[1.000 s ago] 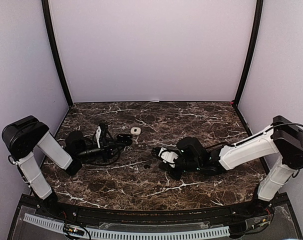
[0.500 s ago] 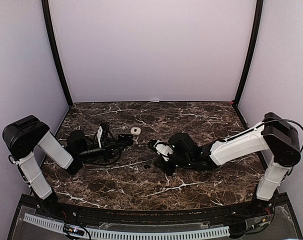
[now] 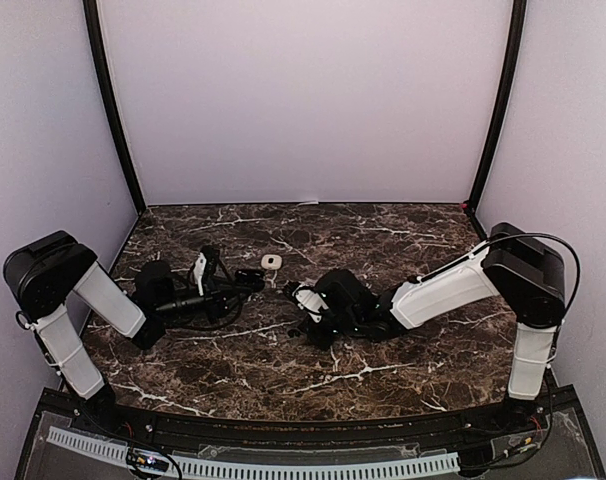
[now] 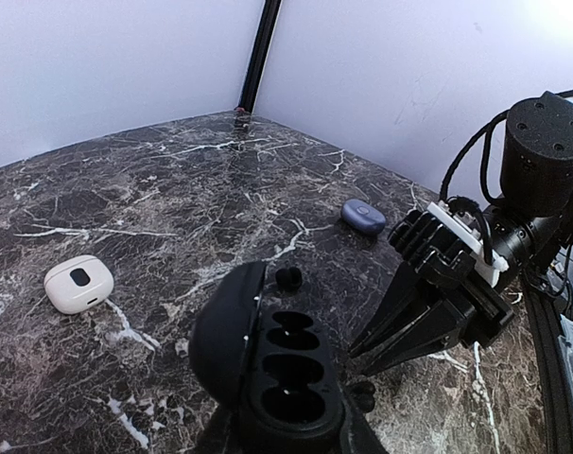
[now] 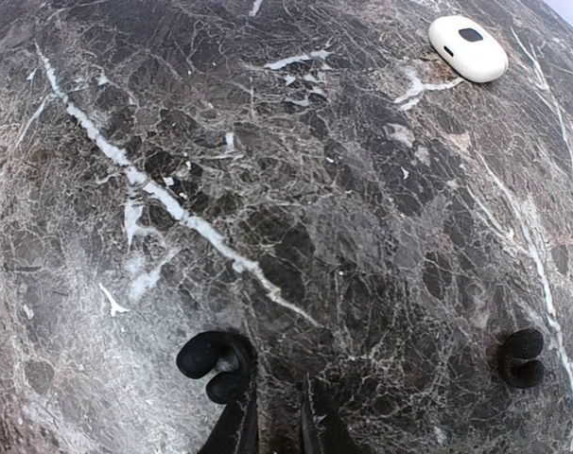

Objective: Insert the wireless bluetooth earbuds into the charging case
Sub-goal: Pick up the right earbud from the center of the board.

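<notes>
The right gripper (image 5: 275, 416), jaws nearly pressed together and empty, hovers just right of a small dark earbud (image 5: 217, 363) lying on the marble, far nearer than the left arm's held open black charging case (image 4: 282, 378).

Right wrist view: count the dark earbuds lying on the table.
2. One dark earbud lies close beside the right hand fingertips; the other lies near the frame's right edge. Others may be out of view.

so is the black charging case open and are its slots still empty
Open and empty: in the left wrist view the black charging case has its lid swung back, both wells bare. One dark earbud lies on the table beyond it.
</notes>
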